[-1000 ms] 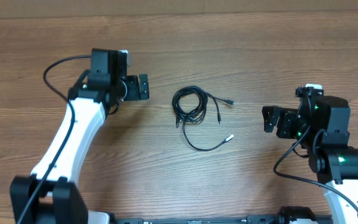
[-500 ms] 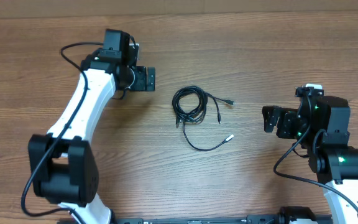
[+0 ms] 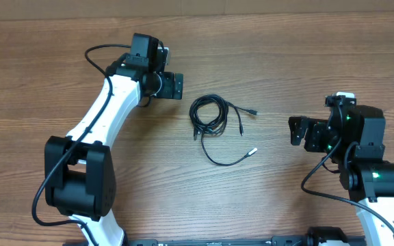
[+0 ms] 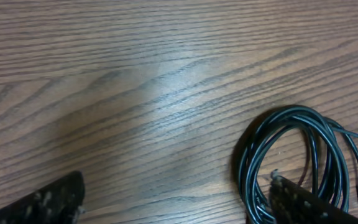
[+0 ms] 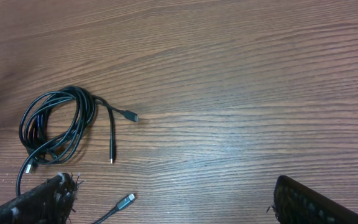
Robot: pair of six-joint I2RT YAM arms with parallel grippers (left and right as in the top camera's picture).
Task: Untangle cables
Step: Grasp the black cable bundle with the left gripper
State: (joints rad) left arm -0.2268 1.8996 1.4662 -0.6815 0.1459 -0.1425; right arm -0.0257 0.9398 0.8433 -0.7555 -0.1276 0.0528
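Note:
The cables (image 3: pixel 208 114) lie as one tangled black coil at the table's middle, with loose plug ends trailing right and a silver-tipped end (image 3: pixel 253 152) below. My left gripper (image 3: pixel 178 86) hovers just up-left of the coil, open and holding nothing. In the left wrist view the coil (image 4: pixel 289 112) sits at the lower right, partly behind the left gripper's right fingertip (image 4: pixel 303 205), and the left gripper (image 4: pixel 176 208) spans bare wood. My right gripper (image 3: pixel 294 130) stands open well to the right of the cables. Its wrist view shows the coil (image 5: pixel 67 91) at far left, the silver plug (image 5: pixel 127 199) and the empty right gripper (image 5: pixel 176 202).
The wooden table (image 3: pixel 320 61) carries only the cables. The left arm's white link (image 3: pixel 98 119) stretches diagonally across the left half. The right arm's base (image 3: pixel 375 178) sits at the lower right.
My left arm has swung right and toward the table's far side, bringing its gripper close to the coil. The right arm and the cables have not moved.

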